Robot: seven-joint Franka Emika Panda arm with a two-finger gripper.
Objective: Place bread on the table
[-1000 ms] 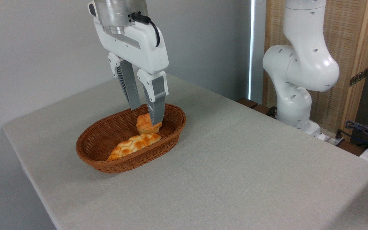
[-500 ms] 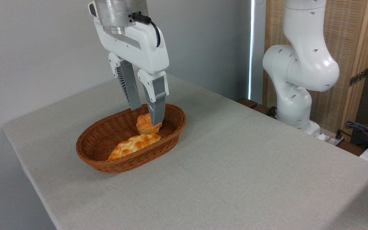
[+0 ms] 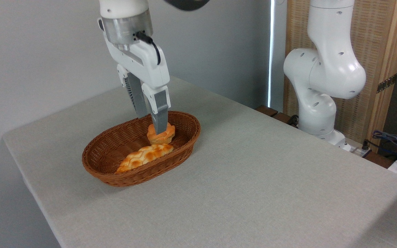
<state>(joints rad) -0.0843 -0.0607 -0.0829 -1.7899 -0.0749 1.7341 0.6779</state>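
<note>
Gripper [image 3: 153, 124] points straight down above the basket [image 3: 115, 174], fingers wide open over the top of the bread [image 3: 161, 136]. The near finger [image 3: 160, 117] overlaps the bun's front; the far finger sits behind it. Cannot tell whether the bun is actually gripped. Bread sits in the far right end of the basket, touching the longer loaf [image 3: 145, 155], which lies along the basket's near side. Basket stands on the left part of the table [image 3: 260, 179]. Arm base [image 3: 317, 103] stands at the far right.

Golden-orange bread [image 3: 161, 134], brown basket [image 3: 109, 155]
</note>
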